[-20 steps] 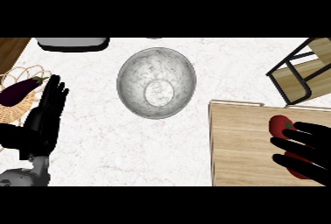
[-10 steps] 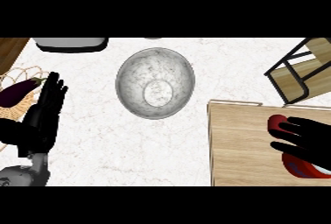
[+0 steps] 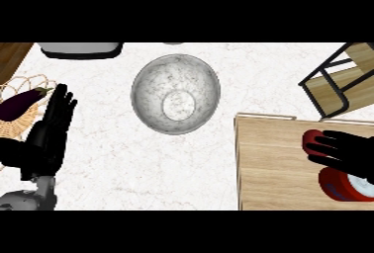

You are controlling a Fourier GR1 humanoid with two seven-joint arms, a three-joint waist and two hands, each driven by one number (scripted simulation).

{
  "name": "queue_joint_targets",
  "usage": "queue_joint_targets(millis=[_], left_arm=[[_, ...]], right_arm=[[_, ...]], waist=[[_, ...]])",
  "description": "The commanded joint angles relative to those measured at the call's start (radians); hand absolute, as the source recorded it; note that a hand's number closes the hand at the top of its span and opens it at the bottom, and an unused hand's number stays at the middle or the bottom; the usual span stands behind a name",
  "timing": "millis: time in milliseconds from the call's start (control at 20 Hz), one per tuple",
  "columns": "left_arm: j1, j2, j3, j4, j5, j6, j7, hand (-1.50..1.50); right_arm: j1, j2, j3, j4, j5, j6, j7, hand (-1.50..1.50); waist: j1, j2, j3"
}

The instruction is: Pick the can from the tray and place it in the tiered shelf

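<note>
On the tray [image 3: 270, 163], your right hand [image 3: 349, 154] has slid up over the tomato, hiding part of it; the can, just below the hand, isn't clamped yet. Can still lies on tray, so grasp next, then shelf [image 3: 343, 79]. Left hand [image 3: 47, 138] rests open at left edge.

1 grey bowl [image 3: 175, 94] centre; eggplant [image 3: 21, 103] in wicker basket [image 3: 18, 129] at left; grey obj. [image 3: 80, 48] top-left.

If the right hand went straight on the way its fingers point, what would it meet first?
The red tomato: its edge shows just past the right hand's fingertips, which point left over the tray. If the hand passes above it, which depth here leaves unclear, the bowl comes next.
</note>
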Motion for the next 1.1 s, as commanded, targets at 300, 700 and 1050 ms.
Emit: queue_joint_targets(millis=[300,700,1050], left_arm=[[0.013,-0.039,0.039,-0.012,-0.041,-0.036,0.024,0.0],[0.085,-0.082,0.025,-0.116,-0.101,-0.016,0.05,0.0],[0.022,-0.05,0.11,-0.053,-0.063,-0.095,0.057,0.0]], right_arm=[[-0.098,0.119,0.04,0.192,0.104,-0.032,-0.15,-1.5],[-0.007,0.121,0.055,0.175,0.189,-0.042,-0.133,-1.5],[-0.065,0.211,0.091,0.252,0.282,-0.21,-0.194,1.5]], waist=[[0.001,0.0,-0.001],[-0.003,-0.003,-0.001],[0.0,-0.001,0.0]])
